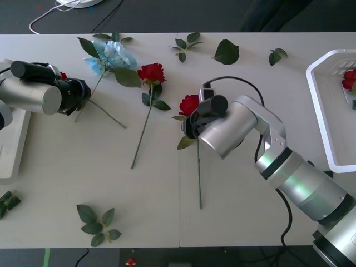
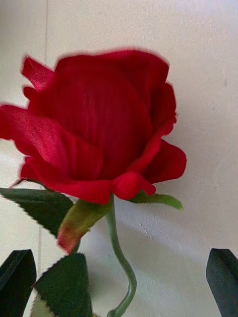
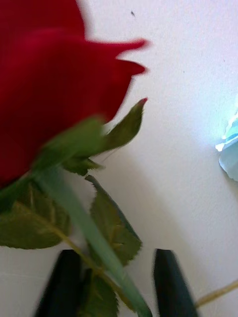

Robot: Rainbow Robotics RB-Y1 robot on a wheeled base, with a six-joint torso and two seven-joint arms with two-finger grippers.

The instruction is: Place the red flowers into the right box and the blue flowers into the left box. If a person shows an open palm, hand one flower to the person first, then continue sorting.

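Two grippers are at roses on your table point(image 1: 139, 194). Your right gripper point(image 1: 187, 123) sits over a red rose point(image 1: 189, 104) at mid-table, fingers point(image 2: 224, 280) spread wide either side of its stem, not gripping. Your left gripper point(image 1: 83, 93), near the blue flower point(image 1: 111, 55), has its fingers point(image 3: 168, 282) close around another rose's stem point(image 3: 84, 225); you cannot tell whether they grip. One rose point(image 1: 349, 79) lies in the right box point(image 1: 322, 105).

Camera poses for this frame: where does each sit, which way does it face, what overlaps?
Front: above the arms, facing forward and down at the table; shows both arms, left hand, right hand.
Right wrist: on the right arm, facing a red rose past its open hand.
Left wrist: on the left arm, facing another rose beyond its hand.
Shared: front and right wrist both see the red rose.
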